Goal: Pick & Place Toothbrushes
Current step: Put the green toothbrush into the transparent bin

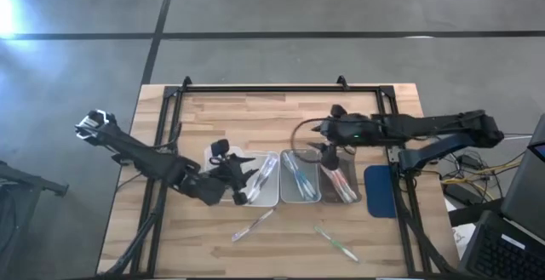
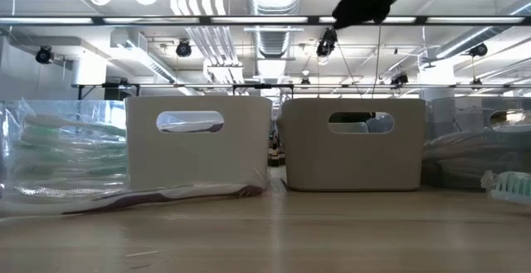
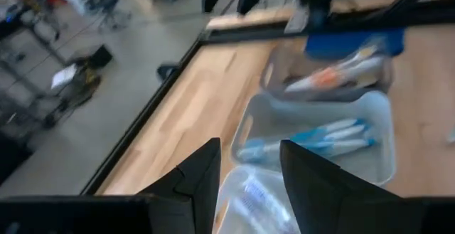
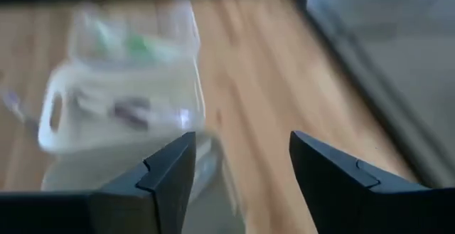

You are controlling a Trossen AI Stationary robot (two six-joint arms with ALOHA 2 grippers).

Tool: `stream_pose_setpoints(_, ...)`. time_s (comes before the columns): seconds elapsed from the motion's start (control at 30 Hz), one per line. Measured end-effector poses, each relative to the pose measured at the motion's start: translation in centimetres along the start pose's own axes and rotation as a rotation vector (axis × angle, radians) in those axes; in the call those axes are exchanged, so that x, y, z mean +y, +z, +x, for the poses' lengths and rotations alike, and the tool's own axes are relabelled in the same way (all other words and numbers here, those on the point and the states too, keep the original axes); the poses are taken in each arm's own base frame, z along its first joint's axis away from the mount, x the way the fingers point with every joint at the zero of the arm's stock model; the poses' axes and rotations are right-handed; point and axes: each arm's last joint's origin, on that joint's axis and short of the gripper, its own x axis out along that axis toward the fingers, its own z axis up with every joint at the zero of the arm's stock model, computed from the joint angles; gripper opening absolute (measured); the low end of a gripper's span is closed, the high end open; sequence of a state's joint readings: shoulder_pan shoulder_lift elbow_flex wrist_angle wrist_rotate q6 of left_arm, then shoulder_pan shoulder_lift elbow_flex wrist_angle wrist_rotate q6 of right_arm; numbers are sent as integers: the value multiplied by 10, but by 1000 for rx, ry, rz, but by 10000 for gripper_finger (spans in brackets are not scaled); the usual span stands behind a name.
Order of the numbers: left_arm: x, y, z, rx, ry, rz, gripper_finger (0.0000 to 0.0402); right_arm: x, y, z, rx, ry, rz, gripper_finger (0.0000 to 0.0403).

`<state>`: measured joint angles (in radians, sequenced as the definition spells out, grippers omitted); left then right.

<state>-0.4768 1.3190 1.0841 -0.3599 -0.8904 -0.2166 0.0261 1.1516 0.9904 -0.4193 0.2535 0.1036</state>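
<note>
1. Finds the left gripper (image 1: pixel 241 186) hanging over the inner edge of the leftmost clear rectangular plastic tray (image 1: pixel 266 200), with its fingers (image 3: pixel 195 184) spread and nothing between them
2. Finds the right gripper (image 1: pixel 328 157) above the rightmost clear tray (image 1: pixel 328 197), with its fingers (image 4: pixel 167 177) released wide and likewise empty
3. Places most of the thin wrapped toothbrushes already in the four trays standing side by side at the middle of the wooden worktop (image 1: pixel 230 114): green ones in the leftmost, pale ones (image 1: pixel 266 171) in the second from left, blue-accented ones (image 1: pixel 298 176) in the third, red-pink ones (image 1: pixel 342 185) in the rightmost
4. Leaves two on the bare wood nearer the front edge: a whitish wrapped toothbrush (image 1: pixel 254 225) just in front of the second tray from left, and a green-accented wrapped toothbrush (image 1: pixel 335 242) farther out, in front of the rightmost tray
5. Reads as the gap between one drop and the next pick, sorting nearly done
6. Calls next for moving a gripper out over one loose brush, turning the wrist so the fingers straddle the thin stick across its length, and lowering close to the wood before closing
7. Warns of a slippery wrapper and a flat-lying stick, easy to nudge aside
</note>
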Motion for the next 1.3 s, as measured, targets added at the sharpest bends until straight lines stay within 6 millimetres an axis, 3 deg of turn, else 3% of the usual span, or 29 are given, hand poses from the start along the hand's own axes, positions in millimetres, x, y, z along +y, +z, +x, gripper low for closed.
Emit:
stream_pose_setpoints(0.23, 9, -6, -7, -204, -90, 30, 151, 15, 13, 12, 399, -63, 101, 211)
stream_pose_setpoints(0.43, 24, -16, -19, -263, -110, 7, 151, 48, 8, 13, 664, -86, 146, 200)
stream_pose_setpoints(0.57, 29, -29, -20, -252, -109, 22, 151, 81, 8, 3, 690, -57, 185, 191)
stream_pose_setpoints(0.73, 34, -31, -23, -265, -109, 13, 151, 122, 3, -13, 681, -11, 221, 180)
stream_pose_setpoints(1.0, 33, -33, -22, -257, -109, 15, 151, 171, -28, -31, 727, -44, 298, 160)
stream_pose_setpoints(1.3, 31, -43, -19, -233, -117, -26, 151, 214, -66, -21, 785, -125, 328, 142)
